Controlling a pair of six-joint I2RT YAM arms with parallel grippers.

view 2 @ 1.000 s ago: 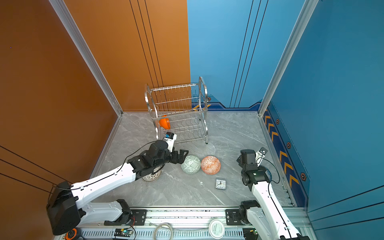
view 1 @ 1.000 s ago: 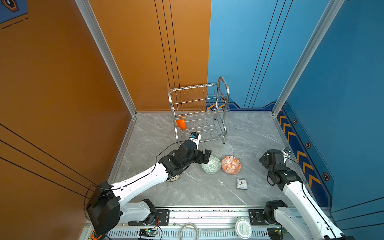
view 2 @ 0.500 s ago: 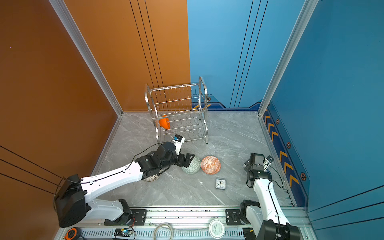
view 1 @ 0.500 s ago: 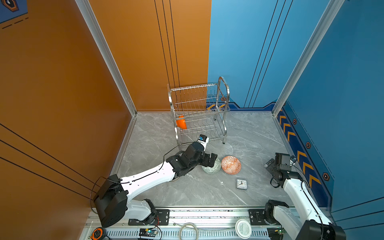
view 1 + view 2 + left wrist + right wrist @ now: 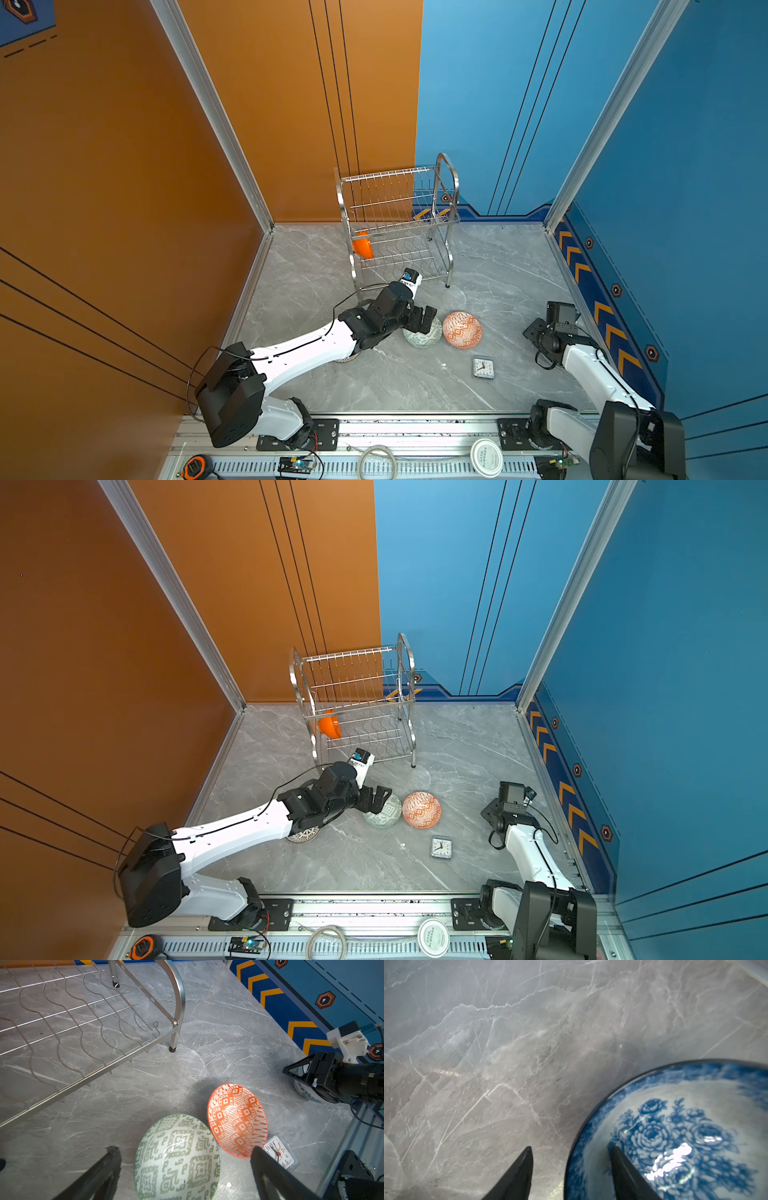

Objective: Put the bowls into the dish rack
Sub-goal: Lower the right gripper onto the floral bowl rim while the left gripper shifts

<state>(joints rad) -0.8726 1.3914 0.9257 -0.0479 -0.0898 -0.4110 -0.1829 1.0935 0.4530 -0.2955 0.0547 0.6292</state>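
My left claw spread wide, green bowl dead between jaws. Right claw astride blue bowl rim, not gripping yet.

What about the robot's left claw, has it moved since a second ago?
Yes. In both top views the left gripper went a little rightward, further over the green bowl; the bowl stayed put.

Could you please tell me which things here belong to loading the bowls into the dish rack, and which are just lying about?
Part of the job:
shiny silver wire dish rack
glossy orange bowl, already in the rack
green-patterned white bowl
orange-red-patterned white bowl
black-lattice white bowl
blue-flowered white bowl

Just lying about:
small square clock
flat white round lid
orange tape measure
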